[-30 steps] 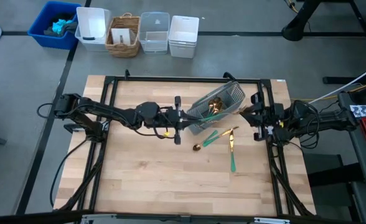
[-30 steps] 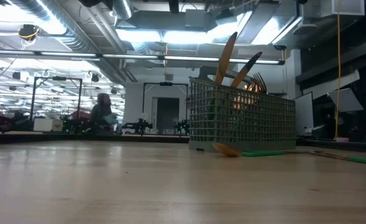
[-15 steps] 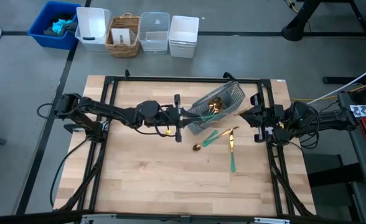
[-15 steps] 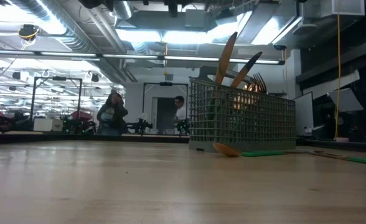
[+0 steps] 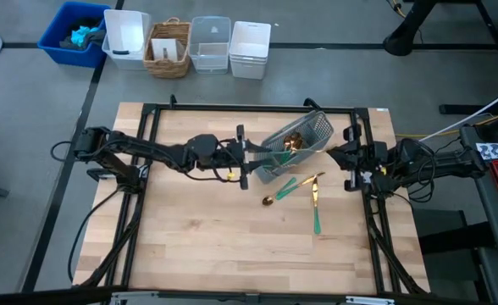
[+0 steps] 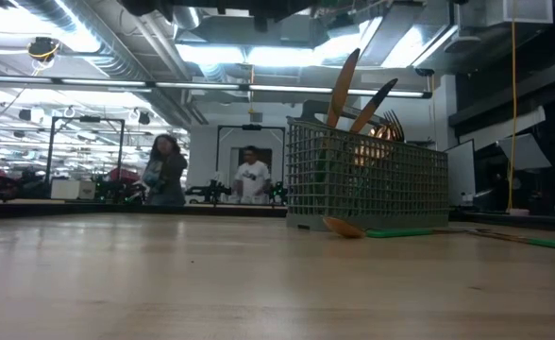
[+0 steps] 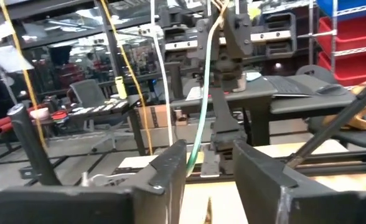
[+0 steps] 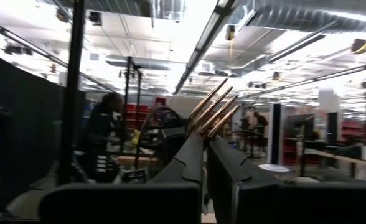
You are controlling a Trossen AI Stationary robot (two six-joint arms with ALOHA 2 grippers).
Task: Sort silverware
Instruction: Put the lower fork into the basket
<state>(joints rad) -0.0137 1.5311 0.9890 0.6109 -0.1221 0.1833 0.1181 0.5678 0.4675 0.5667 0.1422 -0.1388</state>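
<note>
Left gripper (image 5: 244,158) at mid-table, just beside near end of grey mesh caddy (image 5: 294,144); fingers (image 7: 170,168) spread, slim teal handle (image 7: 197,134) standing in gap, grip not visible.

Right gripper (image 5: 351,158) at right table edge, fingers (image 8: 192,155) pressed on gold fork (image 8: 213,114), tines up.

Caddy tilted in high view, holding gold-headed silverware (image 6: 358,94).

Spoon (image 5: 281,191) and 2 more teal-handled pieces (image 5: 315,202) lie on wooden table (image 5: 198,237) just beside caddy.

2 people (image 6: 164,170) in room behind.
</note>
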